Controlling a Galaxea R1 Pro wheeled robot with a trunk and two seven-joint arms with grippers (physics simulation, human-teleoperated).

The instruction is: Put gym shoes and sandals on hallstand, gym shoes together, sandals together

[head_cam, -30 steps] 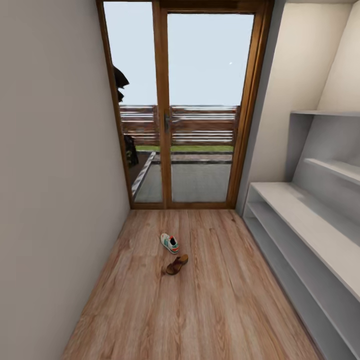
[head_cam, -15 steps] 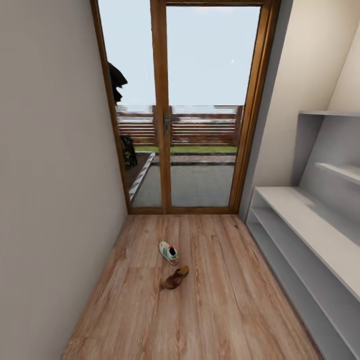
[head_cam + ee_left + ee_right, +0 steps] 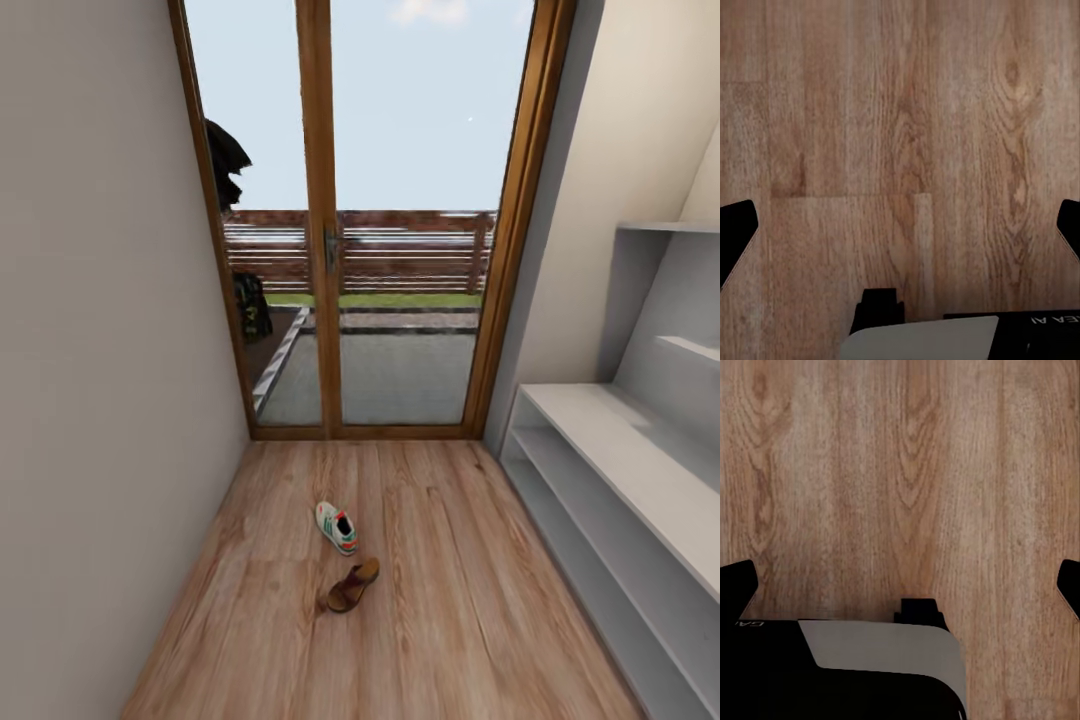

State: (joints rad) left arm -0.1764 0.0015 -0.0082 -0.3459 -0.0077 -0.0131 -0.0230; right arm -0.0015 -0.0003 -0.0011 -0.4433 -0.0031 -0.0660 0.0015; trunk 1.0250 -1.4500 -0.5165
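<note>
One white low sneaker with green side stripes and a red-orange heel (image 3: 337, 527) lies on the light brown wood-grain plank floor (image 3: 430, 620) in the middle of the corridor, ahead of the robot and slightly left of the head view's centre. Its long axis runs obliquely, one end toward the glass doors (image 3: 370, 220) and the left wall. Just nearer the robot lies one dark reddish-brown leather sandal with a tan footbed (image 3: 353, 585), angled the opposite way, close to the sneaker but apart from it. The second shoe of each pair cannot be made out here.

The pale grey hallstand with open shoe shelves (image 3: 620, 470) runs along the right wall, well apart from both shoes, so whatever is lifted must travel rightward.

Each wrist camera looks straight down at bare planks. The left pincer (image 3: 900, 232) and the right pincer (image 3: 900, 585) both stand wide, dark fingertips at the opposite edges, holding nothing.

Both shoes sit forward of the arms, only a little left of centre, so neither arm is clearly favoured; the base probably has to roll closer before either can reach.
</note>
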